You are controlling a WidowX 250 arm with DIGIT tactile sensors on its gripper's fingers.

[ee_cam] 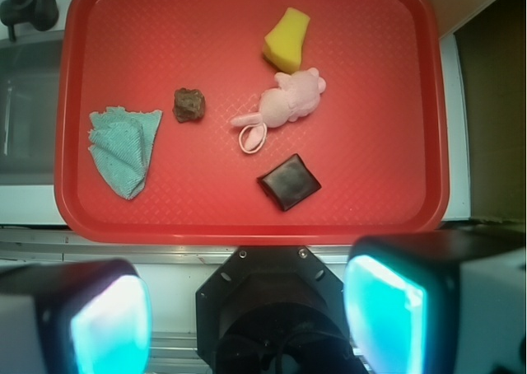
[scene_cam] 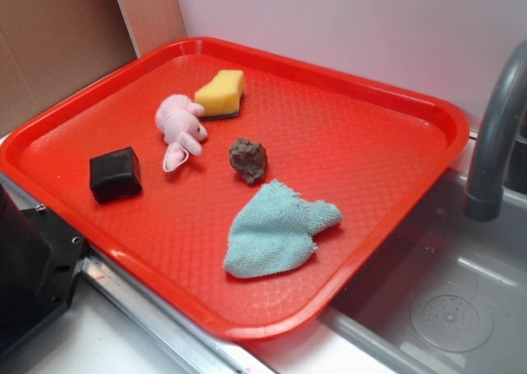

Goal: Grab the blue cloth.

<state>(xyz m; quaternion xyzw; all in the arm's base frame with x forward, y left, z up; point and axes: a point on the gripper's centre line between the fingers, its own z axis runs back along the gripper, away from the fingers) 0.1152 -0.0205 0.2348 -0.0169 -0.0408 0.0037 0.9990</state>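
Note:
The blue cloth is a pale teal terry rag lying crumpled and flat on the red tray, near its front right rim. In the wrist view the cloth is at the tray's left side. My gripper is open and empty. Its two cyan-lit pads stand far apart at the bottom of the wrist view. It is held high, behind the tray's near edge and over the black robot base, far from the cloth. The gripper does not show in the exterior view.
On the tray lie a yellow sponge, a pink plush toy, a brown lump close to the cloth, and a black block. A grey faucet and a sink are at the right.

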